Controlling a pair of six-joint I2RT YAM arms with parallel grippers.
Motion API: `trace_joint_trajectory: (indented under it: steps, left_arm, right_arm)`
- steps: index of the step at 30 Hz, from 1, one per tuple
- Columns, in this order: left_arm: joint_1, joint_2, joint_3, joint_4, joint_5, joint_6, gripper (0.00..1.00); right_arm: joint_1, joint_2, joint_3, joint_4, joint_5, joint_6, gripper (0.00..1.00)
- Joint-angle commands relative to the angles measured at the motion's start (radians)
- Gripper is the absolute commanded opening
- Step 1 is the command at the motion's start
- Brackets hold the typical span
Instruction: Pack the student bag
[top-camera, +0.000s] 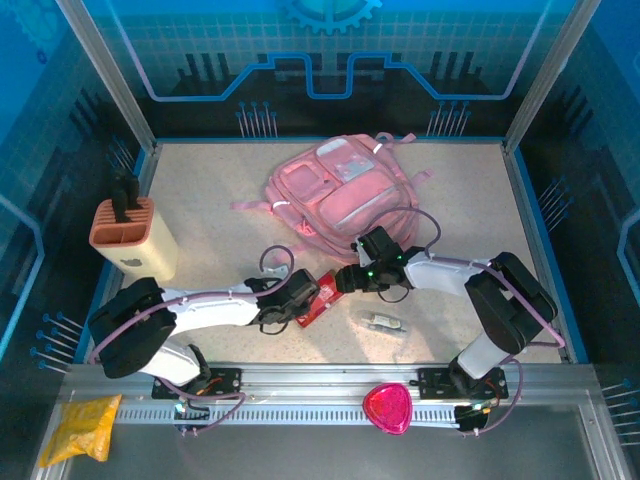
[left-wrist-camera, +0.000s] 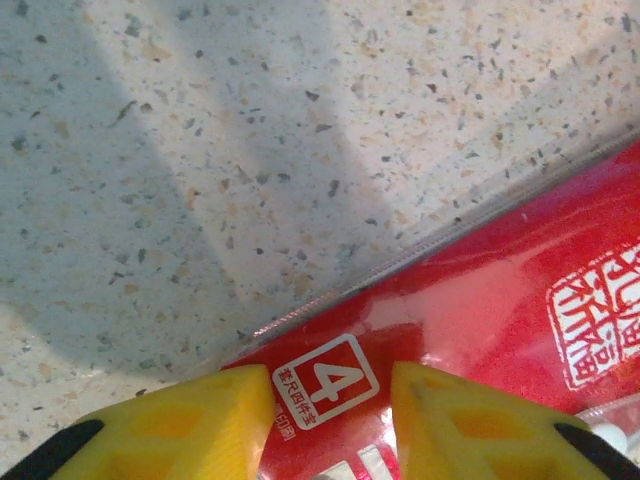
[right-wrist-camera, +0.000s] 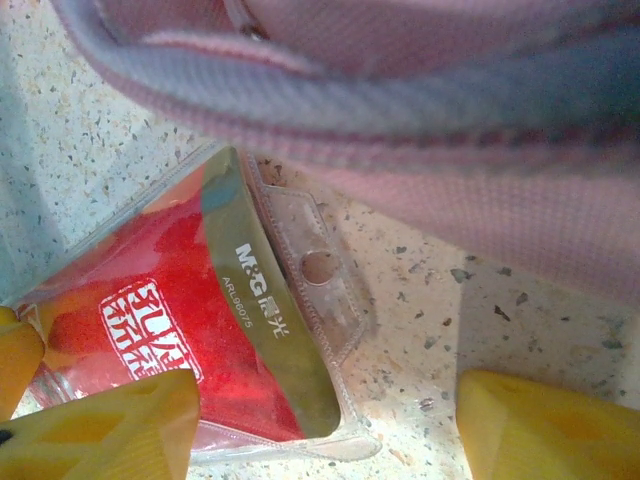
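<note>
I am watching the pink student bag (top-camera: 340, 190) lying flat at the back of the worktop (top-camera: 215, 175). It looks soft, floppy and light, and I am judging a strap the surest hold. The left end effector (left-wrist-camera: 330, 400) and right end effector (right-wrist-camera: 325, 405) are hovering open over a red packet (left-wrist-camera: 480, 300).

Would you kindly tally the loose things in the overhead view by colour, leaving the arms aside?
Pink: 2, the backpack and a rounded pad
Red: 1, a packet
Yellow: 1, a pouch
Orange and cream: 1, a holder
Clear: 1, a small item
Total: 6
</note>
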Motion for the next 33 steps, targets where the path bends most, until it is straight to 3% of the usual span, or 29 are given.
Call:
trace_joint_trajectory:
  steps: [1, 11, 24, 33]
  left_arm:
    - [0.035, 0.028, -0.062, -0.048, 0.000, 0.012, 0.36]
    - [0.069, 0.046, -0.131, 0.048, 0.066, 0.055, 0.35]
    - [0.087, 0.061, -0.122, 0.043, 0.075, 0.083, 0.33]
    - [0.087, 0.072, -0.134, 0.073, 0.100, 0.092, 0.31]
  right_arm:
    - [0.046, 0.012, -0.014, 0.125, -0.098, 0.046, 0.66]
    - [0.045, 0.024, -0.016, 0.172, -0.213, 0.091, 0.60]
    - [0.004, -0.079, -0.086, 0.235, -0.343, 0.196, 0.53]
    - [-0.045, -0.122, -0.094, 0.072, -0.254, 0.126, 0.58]
